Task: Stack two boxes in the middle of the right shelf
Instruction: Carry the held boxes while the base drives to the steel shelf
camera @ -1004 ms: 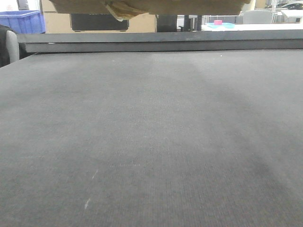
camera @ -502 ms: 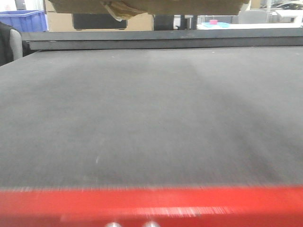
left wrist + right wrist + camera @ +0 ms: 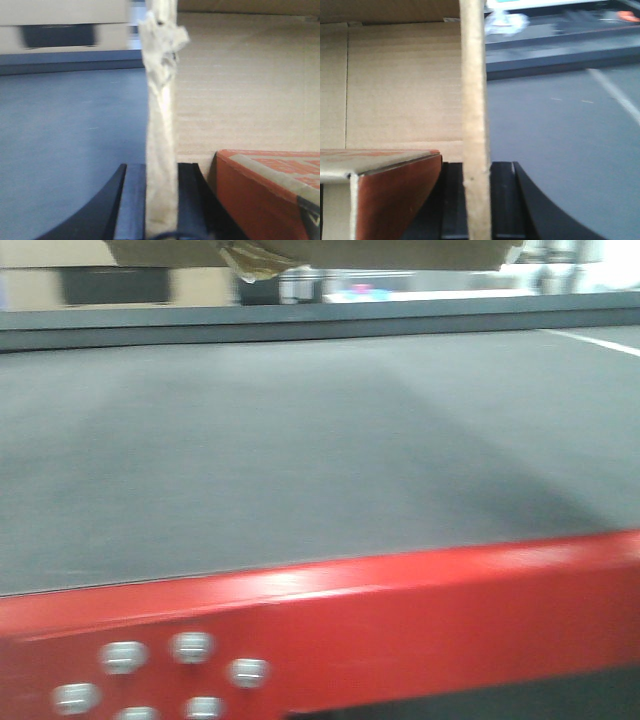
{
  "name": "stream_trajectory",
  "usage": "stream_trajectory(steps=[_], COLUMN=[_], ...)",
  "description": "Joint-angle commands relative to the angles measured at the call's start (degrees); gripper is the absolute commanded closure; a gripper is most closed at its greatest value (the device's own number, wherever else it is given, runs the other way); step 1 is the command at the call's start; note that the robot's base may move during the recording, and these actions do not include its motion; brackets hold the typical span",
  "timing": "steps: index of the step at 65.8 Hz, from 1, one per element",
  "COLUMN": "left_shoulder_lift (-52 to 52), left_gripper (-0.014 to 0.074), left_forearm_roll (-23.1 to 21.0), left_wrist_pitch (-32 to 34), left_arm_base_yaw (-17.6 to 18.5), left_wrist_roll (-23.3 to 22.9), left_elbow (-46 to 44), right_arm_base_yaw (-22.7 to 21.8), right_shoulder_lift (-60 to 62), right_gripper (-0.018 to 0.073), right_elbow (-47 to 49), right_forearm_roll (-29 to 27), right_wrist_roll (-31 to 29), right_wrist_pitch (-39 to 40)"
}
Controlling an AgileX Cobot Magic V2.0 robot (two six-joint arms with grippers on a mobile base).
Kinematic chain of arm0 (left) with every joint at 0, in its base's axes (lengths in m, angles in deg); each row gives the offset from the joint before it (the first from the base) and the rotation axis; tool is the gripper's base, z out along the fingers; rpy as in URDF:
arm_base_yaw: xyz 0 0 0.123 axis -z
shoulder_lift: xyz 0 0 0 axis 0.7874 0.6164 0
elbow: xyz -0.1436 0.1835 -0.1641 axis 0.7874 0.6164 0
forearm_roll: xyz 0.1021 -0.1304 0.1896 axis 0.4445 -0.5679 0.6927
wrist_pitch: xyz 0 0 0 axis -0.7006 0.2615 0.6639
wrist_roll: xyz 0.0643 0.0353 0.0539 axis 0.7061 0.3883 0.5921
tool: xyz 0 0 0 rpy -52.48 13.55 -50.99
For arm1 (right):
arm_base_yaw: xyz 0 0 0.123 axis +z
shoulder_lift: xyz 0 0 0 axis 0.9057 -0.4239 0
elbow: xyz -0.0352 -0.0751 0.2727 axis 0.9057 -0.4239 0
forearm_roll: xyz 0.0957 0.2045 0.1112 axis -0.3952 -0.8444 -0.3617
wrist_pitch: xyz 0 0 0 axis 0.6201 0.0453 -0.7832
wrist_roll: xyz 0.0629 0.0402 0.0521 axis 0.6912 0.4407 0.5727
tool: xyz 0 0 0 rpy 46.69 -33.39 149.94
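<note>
A brown cardboard box (image 3: 330,252) hangs at the top edge of the front view, only its underside showing, with torn tape hanging at its left. My left gripper (image 3: 161,200) is shut on the box's left wall (image 3: 161,125), seen edge-on with ragged tape on top. My right gripper (image 3: 476,200) is shut on the opposite wall (image 3: 472,100). Inside the held box lies a flatter reddish-brown box (image 3: 260,190) with a pale strip along its edge, also seen in the right wrist view (image 3: 390,195). The right shelf middle is out of view.
A dark grey felt-like tabletop (image 3: 300,440) spreads below the box. A red metal bar (image 3: 400,610) with several bolts (image 3: 190,647) crosses the bottom of the front view. Blurred furniture and a raised grey ledge (image 3: 320,325) lie beyond the table.
The red bar has come up into the bottom of the front view and the background has slid left and blurred. The box stays at the top edge, still held on both sides.
</note>
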Motion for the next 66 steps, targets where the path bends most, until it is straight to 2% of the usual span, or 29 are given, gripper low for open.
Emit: stream_trajectory(steps=[1, 66], left_shoulder_lift=[-0.7, -0.7], left_gripper=[0.0708, 0.0708], left_forearm_roll=[3.8, 3.9], left_wrist_pitch=[0.2, 0.2], left_arm_base_yaw=[-0.7, -0.7], left_wrist_roll=[-0.3, -0.3], left_elbow=[-0.7, -0.7], right_arm_base_yaw=[-0.5, -0.5], right_shoulder_lift=[0.9, 0.9], right_gripper=[0.0721, 0.0721], right_elbow=[0.8, 0.8], right_forearm_roll=[3.2, 3.2], right_wrist_roll=[0.0, 0.0], right_wrist_pitch=[1.0, 1.0])
